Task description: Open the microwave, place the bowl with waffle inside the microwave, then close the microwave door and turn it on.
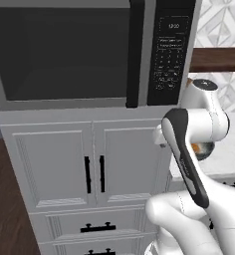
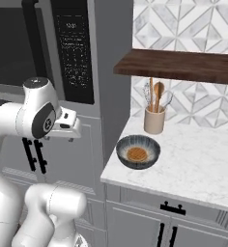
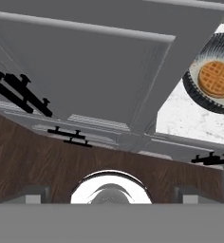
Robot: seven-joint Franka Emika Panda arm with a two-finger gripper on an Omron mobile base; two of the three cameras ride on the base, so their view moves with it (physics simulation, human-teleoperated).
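The microwave (image 1: 64,55) is built in above grey cabinets, and its microwave door (image 2: 9,43) is shut, with the black handle bar (image 1: 134,55) beside the keypad (image 1: 169,55). On the marble counter to the right stands the dark blue-grey bowl (image 2: 123,147) with the waffle (image 2: 137,154) lying in it. In the hand view the bowl (image 3: 199,92) and waffle (image 3: 219,79) appear at the right edge. My gripper (image 3: 111,194) is open and holds nothing. It hangs in front of the cabinet below the microwave, left of the counter's edge and apart from the bowl.
A tan cup of wooden utensils (image 2: 154,120) stands behind the bowl, under a dark wooden shelf (image 2: 178,65). Grey cabinet doors (image 1: 89,169) with black handles are below the microwave, with drawers beneath. The marble counter (image 2: 203,169) stretches to the right.
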